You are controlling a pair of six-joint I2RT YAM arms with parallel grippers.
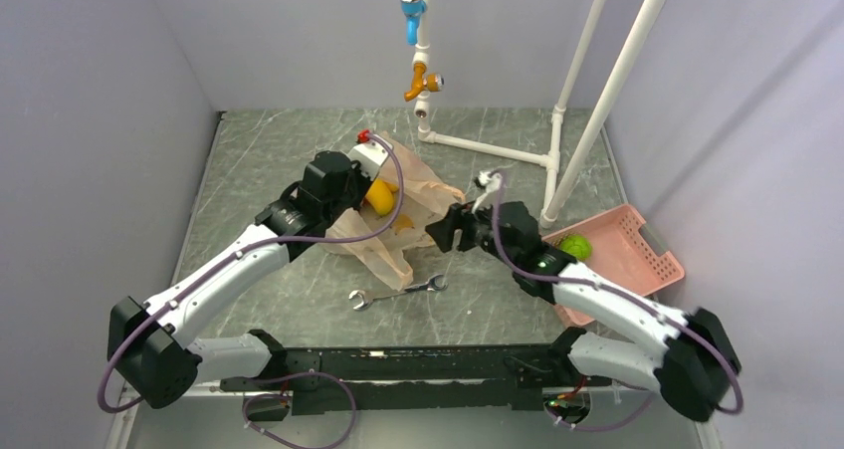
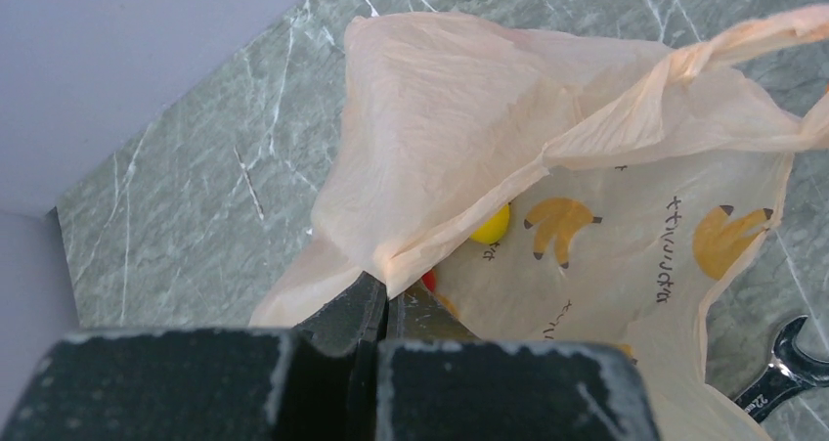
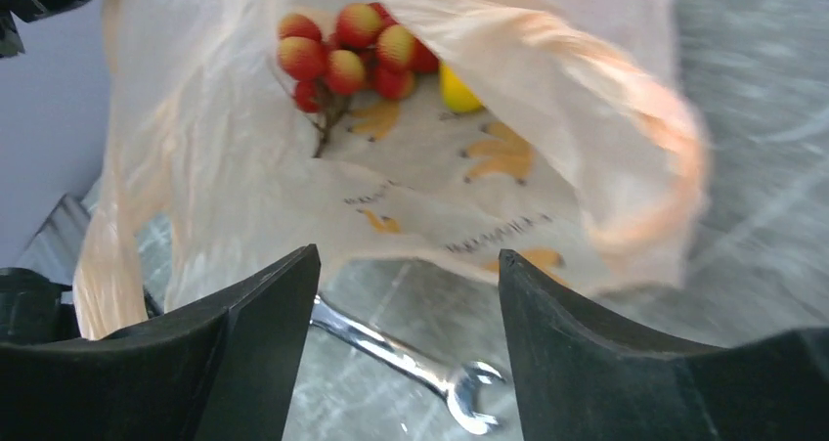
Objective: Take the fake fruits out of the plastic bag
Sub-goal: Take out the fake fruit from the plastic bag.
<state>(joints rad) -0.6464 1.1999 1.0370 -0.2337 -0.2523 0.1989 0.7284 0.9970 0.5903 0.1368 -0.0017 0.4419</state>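
Observation:
The peach plastic bag [image 1: 423, 202] with banana prints lies mid-table, its mouth held up. My left gripper [image 2: 387, 299] is shut on the bag's upper edge [image 2: 469, 138]. Inside, a yellow fruit [image 2: 492, 226] and a bit of red fruit [image 2: 428, 281] show. In the right wrist view the red-and-yellow grape bunch [image 3: 352, 55] and a yellow fruit [image 3: 458, 91] sit deep in the bag [image 3: 547, 148]. My right gripper [image 3: 409, 265] is open and empty, just outside the bag's mouth and above the table. A green fruit [image 1: 574, 246] lies in the pink basket [image 1: 642, 255].
A silver wrench [image 1: 398, 292] lies on the table in front of the bag, below the right gripper's fingers [image 3: 264, 333]. A white pipe frame [image 1: 587, 101] with blue and orange valves stands at the back right. Grey walls enclose the table.

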